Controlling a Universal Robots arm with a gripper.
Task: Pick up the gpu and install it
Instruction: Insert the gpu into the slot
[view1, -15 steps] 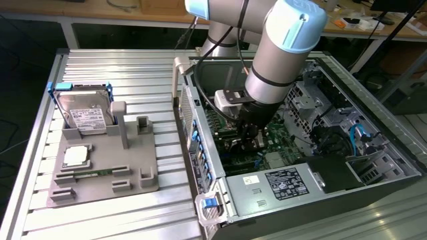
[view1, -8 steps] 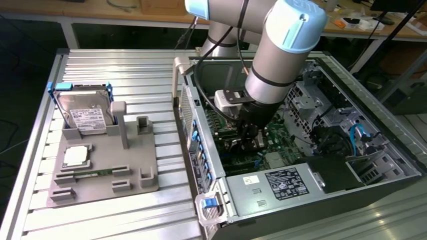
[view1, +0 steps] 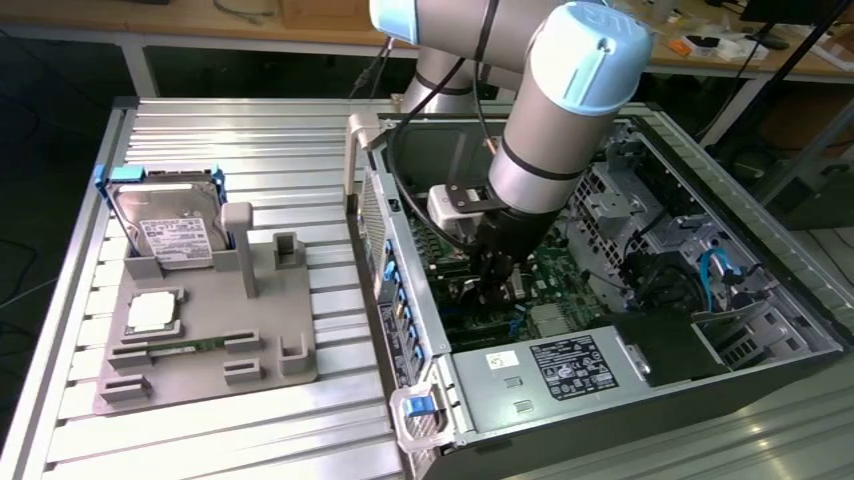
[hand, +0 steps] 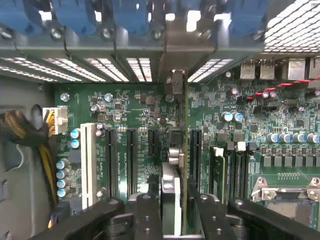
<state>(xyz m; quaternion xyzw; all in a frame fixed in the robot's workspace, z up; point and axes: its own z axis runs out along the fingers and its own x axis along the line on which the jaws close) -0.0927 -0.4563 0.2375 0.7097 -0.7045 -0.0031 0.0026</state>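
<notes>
Ribbed aluminium workbench (view1: 267, 140), open grey computer case (view1: 747, 370).
Black gripper (hand: 174, 202) straddles the thin, brownish, edge-on gpu (hand: 181, 165) standing upright over the green motherboard (hand: 280, 115); whether the fingers clamp it, I cannot tell.

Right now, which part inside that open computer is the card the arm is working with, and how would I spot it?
Look in the open computer case, under the arm, at the green motherboard. The gpu stands there on edge, between the tool fingers. Unlike the empty black slots alongside, it is a thin upright board running to the case's slotted rear wall.
</notes>
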